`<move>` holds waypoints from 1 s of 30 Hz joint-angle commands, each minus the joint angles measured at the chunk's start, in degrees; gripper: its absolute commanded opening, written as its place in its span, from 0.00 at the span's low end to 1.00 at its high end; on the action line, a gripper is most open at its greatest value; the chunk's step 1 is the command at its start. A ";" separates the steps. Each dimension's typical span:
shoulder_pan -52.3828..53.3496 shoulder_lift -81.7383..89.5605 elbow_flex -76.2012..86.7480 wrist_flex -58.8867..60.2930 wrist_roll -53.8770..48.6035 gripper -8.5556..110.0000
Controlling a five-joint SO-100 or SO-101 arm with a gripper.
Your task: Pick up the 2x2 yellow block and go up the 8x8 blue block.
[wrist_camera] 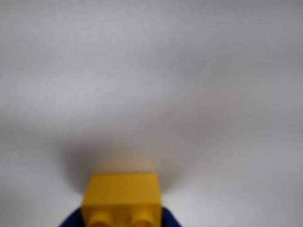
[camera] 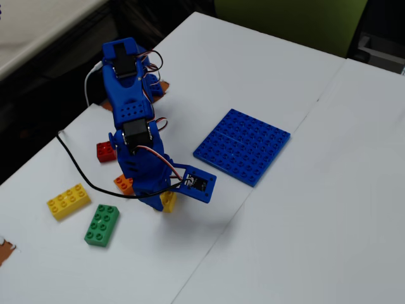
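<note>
My blue gripper (camera: 166, 201) is shut on the 2x2 yellow block (camera: 169, 201) and holds it just above the white table. In the wrist view the yellow block (wrist_camera: 122, 196) fills the bottom centre between blue fingers (wrist_camera: 71, 222), two studs facing the camera, its shadow on the table beyond. The 8x8 blue block (camera: 242, 145) lies flat on the table up and to the right of the gripper in the fixed view, apart from it. It is out of the wrist view.
Left of the arm in the fixed view lie a longer yellow brick (camera: 68, 201), a green brick (camera: 102, 224), a red brick (camera: 105, 152) and an orange brick (camera: 124, 184). A black cable (camera: 82, 172) runs across the table. The table edge runs along the left.
</note>
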 commanded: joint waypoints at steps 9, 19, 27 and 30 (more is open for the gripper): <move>-2.20 2.11 -2.55 -1.49 8.44 0.07; -6.24 10.99 -2.81 2.99 18.11 0.07; -10.99 16.08 -2.81 5.36 26.37 0.07; -13.45 17.75 -2.81 5.71 30.15 0.07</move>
